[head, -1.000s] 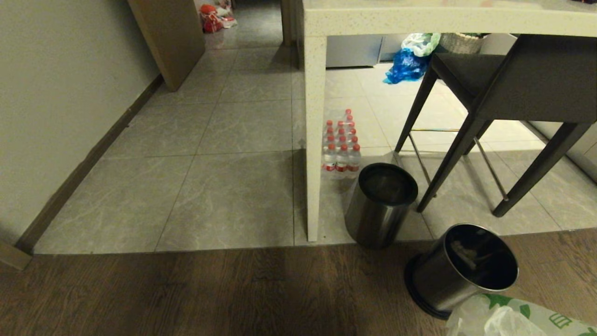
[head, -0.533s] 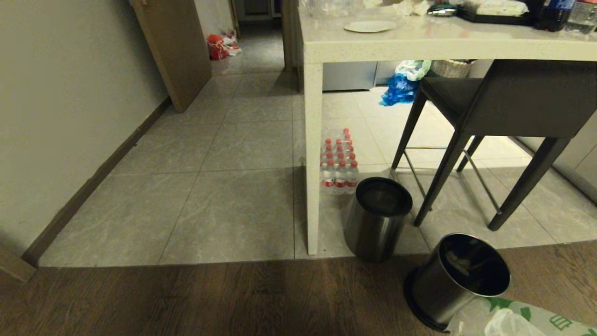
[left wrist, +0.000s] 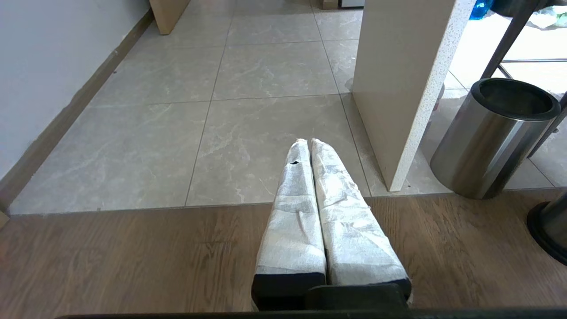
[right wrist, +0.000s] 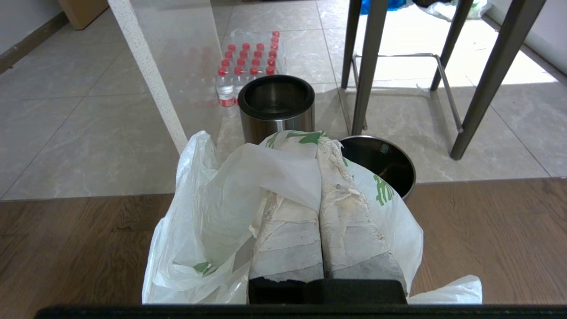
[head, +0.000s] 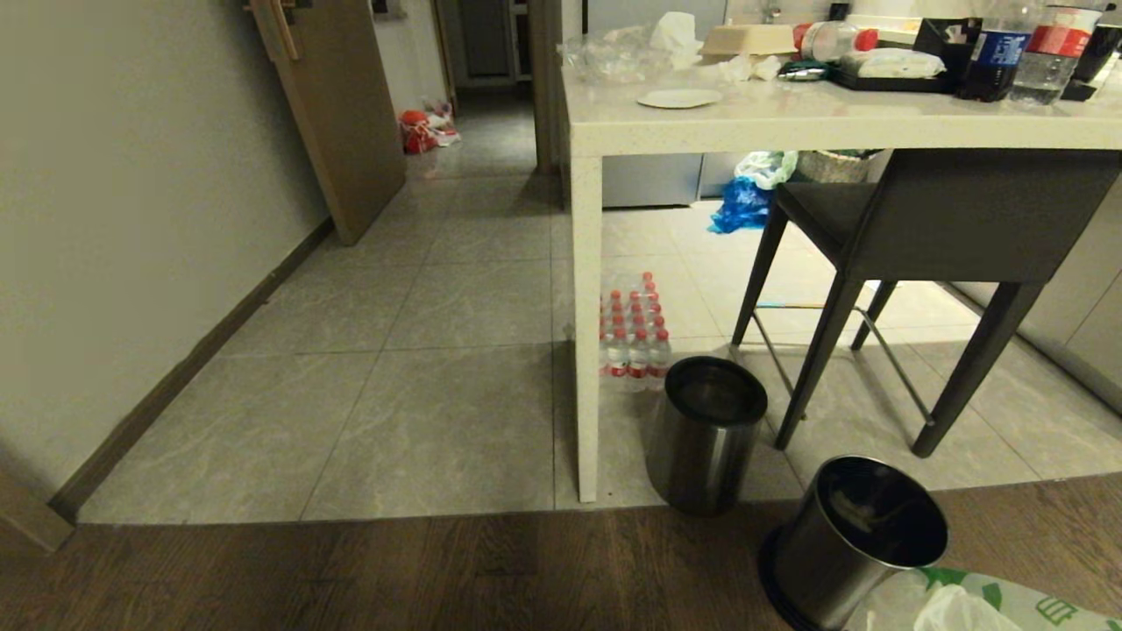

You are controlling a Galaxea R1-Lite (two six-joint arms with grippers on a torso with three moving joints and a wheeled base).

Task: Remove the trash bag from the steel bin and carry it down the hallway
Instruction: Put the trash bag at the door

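Observation:
My right gripper (right wrist: 320, 146) is shut on the trash bag (right wrist: 212, 212), thin white plastic with green printing that drapes over its wrapped fingers. The bag also shows at the head view's lower right corner (head: 964, 605). The steel bin (head: 706, 434) with its black ring rim stands upright by the table leg, ahead of the bag (right wrist: 275, 104). A second steel bin (head: 855, 539) stands on the wood floor right beside the bag. My left gripper (left wrist: 309, 142) hangs shut and empty above the floor. The hallway (head: 438, 307) of grey tiles runs ahead on the left.
A white table (head: 789, 118) with a cluttered top stands on its leg (head: 585, 333). A pack of water bottles (head: 631, 337) and a dark chair (head: 920, 228) sit under it. A blue bag (head: 741, 206) lies behind; a brown door (head: 333, 114) and a red-orange bag (head: 419, 131) are down the hallway.
The head view has tilted upward, so the whole scene slid down and the table top came into sight. The bins and the bag have kept their places.

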